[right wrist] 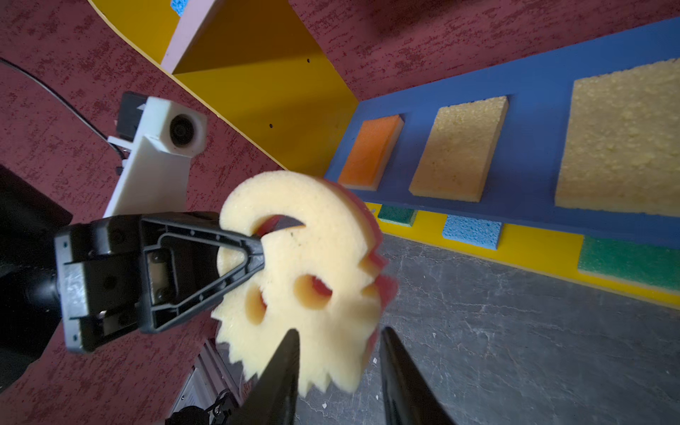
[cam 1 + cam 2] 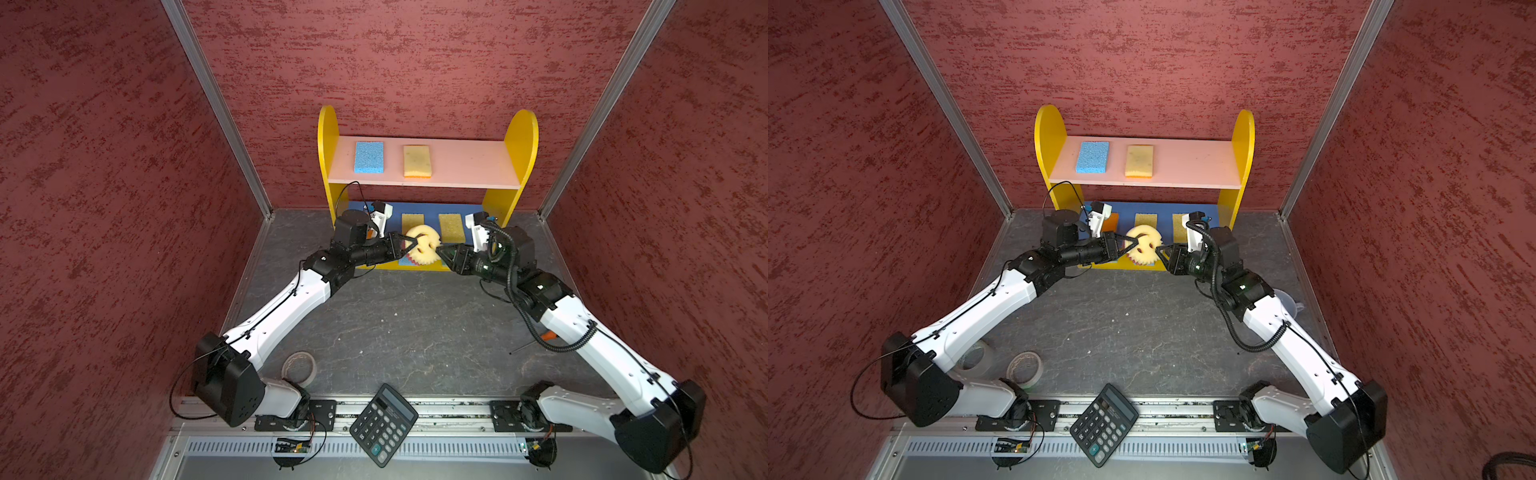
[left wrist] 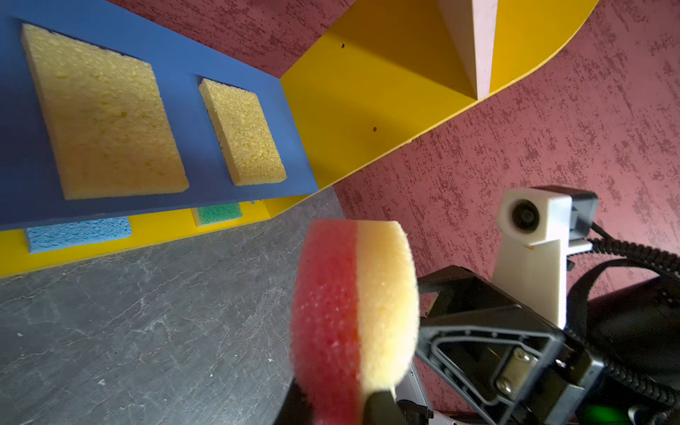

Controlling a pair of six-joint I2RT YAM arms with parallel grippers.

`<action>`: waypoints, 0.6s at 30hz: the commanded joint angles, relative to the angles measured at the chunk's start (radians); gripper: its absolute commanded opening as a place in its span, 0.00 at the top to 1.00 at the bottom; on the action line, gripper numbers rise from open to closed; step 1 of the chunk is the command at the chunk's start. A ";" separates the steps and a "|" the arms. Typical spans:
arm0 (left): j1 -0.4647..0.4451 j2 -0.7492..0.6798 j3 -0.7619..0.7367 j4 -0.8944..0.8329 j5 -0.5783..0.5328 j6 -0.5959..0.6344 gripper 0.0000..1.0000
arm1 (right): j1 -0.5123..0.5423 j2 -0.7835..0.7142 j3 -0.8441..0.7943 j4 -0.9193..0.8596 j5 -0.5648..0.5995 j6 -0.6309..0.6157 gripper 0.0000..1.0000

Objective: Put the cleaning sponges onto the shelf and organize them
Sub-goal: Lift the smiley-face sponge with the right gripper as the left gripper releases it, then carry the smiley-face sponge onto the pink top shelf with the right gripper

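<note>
The round cream smiley sponge (image 2: 424, 248) (image 1: 323, 257) with its pink back (image 3: 327, 312) hangs upright in front of the shelf (image 2: 465, 163). My left gripper (image 2: 411, 243) (image 3: 342, 404) is shut on its edge by the mouth cut-out. My right gripper (image 2: 439, 250) (image 1: 338, 368) stands open astride the fringed edge, with a gap at one finger. A blue sponge (image 2: 369, 156) and a yellow one (image 2: 417, 161) lie on the pink top board. Two yellow sponges (image 1: 460, 147) (image 1: 622, 136) and an orange one (image 1: 369, 151) lie on the blue board. Green (image 1: 629, 261) and blue (image 1: 473, 232) sponges lie on the yellow bottom.
A black calculator (image 2: 382, 424) lies over the front rail. A tape roll (image 2: 299, 365) sits by the left arm's base, with a clear roll (image 2: 976, 355) beside it. An orange-handled tool (image 2: 548, 334) and a clear cup (image 2: 1289, 303) lie under the right arm. Red walls close three sides.
</note>
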 commanded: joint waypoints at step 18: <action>0.072 -0.045 0.019 0.152 0.165 -0.157 0.93 | -0.004 0.111 0.242 0.052 -0.029 -0.029 0.43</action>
